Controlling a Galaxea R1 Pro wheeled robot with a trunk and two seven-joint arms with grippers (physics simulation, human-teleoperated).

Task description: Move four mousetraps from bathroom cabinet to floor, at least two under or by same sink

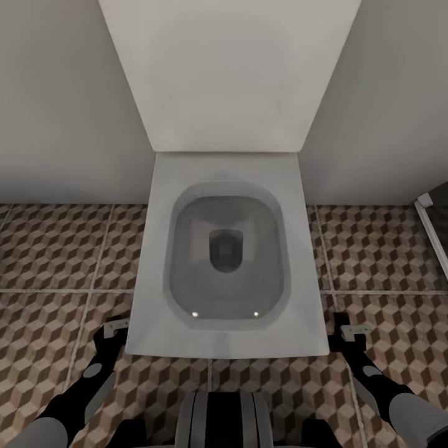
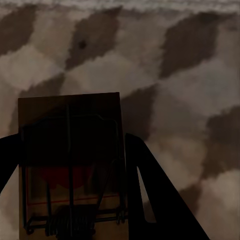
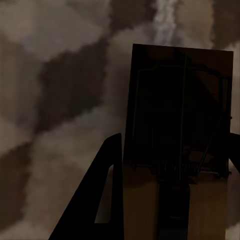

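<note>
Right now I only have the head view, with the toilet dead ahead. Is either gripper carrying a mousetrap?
Observer: Yes. In the left wrist view a mousetrap sits between the left gripper's fingers, with its red mark and spring coil showing.
Operator: And the right one?
Observer: The right wrist view shows a second mousetrap held the same way, its wire bar facing the camera.
Operator: What lies under them?
Observer: Both wrist cameras look onto the cube-patterned bathroom floor; a pale grout line runs beyond the right trap.
</note>
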